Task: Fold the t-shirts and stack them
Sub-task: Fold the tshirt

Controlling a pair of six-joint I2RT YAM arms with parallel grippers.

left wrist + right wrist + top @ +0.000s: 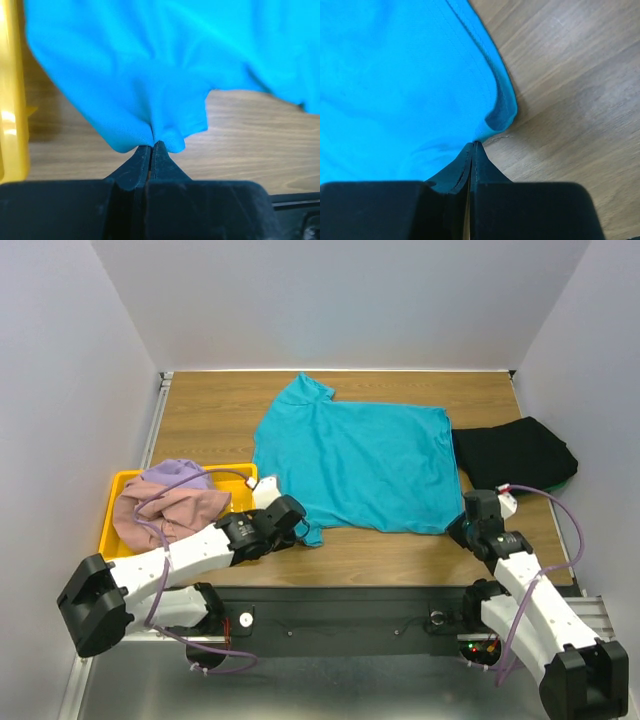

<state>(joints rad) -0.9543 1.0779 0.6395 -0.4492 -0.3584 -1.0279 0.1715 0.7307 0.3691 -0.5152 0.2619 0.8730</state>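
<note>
The teal t-shirt [355, 460] lies spread across the middle of the table [220, 410]. The left pincer [151, 146] is pressed together on its near-left corner, and the right pincer [472, 145] pinches its near-right hem corner. To fold well, both corners should probably lift together and travel evenly toward the shirt's far edge, with the cloth kept taut. How many layers each pincer grips is hidden.

Yellow tray [109, 520]; teal t-shirt [355, 465]; black t-shirt [512, 452]; pink t-shirt [175, 515]; lavender t-shirt [175, 475]; wood-grain table [220, 410].
</note>
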